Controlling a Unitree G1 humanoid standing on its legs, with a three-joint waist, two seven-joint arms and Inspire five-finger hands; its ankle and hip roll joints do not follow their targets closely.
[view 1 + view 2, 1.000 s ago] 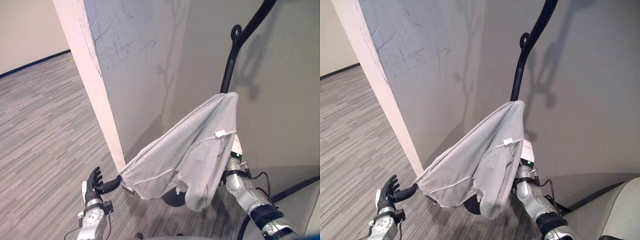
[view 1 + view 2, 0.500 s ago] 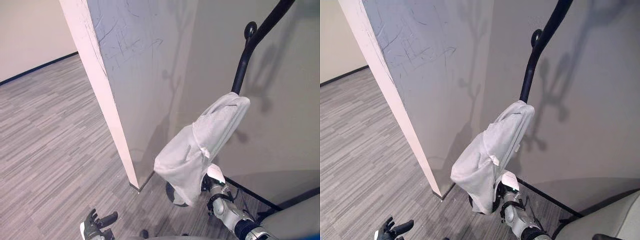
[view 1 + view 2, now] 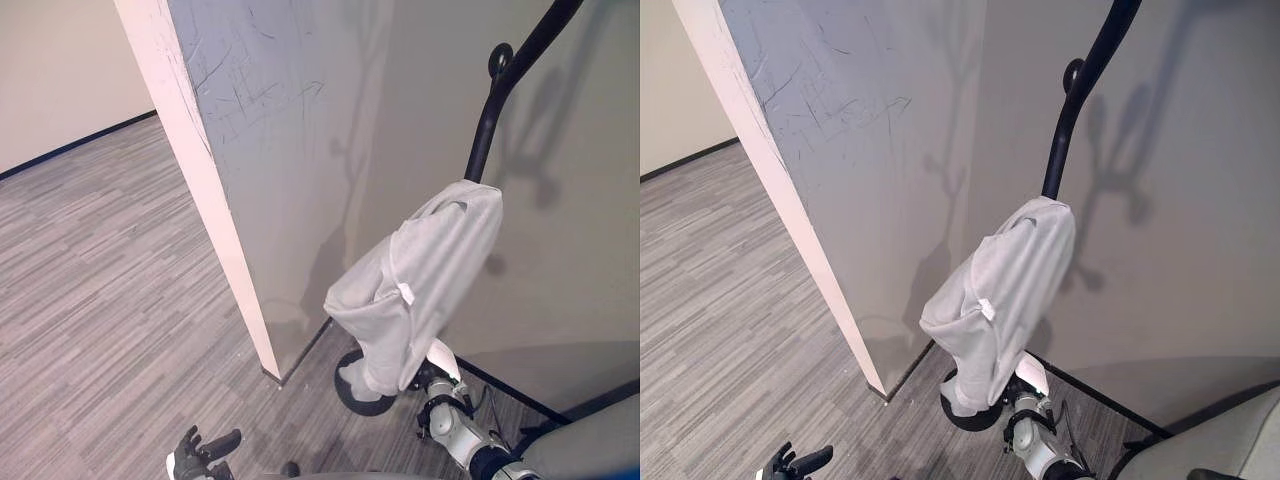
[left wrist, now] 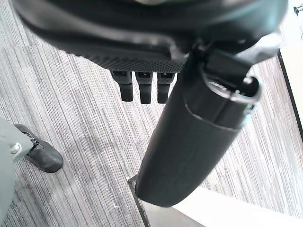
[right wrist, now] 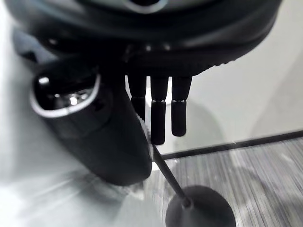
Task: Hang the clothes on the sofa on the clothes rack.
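A light grey garment (image 3: 420, 290) hangs draped over a low hook of the black clothes rack (image 3: 490, 120), its lower end dangling above the rack's round base (image 3: 360, 392). My right hand (image 3: 440, 372) is just below and behind the garment's hem, touching it. In the right wrist view its fingers (image 5: 158, 118) are straight with the garment's edge between them and the thumb, and the rack's base (image 5: 201, 210) lies beyond. My left hand (image 3: 200, 455) is low over the floor, well to the left of the garment. Its fingers (image 4: 144, 90) are straight and hold nothing.
A pale wall corner (image 3: 200, 190) juts out left of the rack, with a grey wall close behind it. The grey sofa's edge (image 3: 590, 450) sits at the lower right. Striped grey floor (image 3: 90, 280) stretches away to the left.
A second ago my left hand held the garment's corner stretched out. It let go, the garment fell in against the rack, and both hands dropped lower. The view also shifted.
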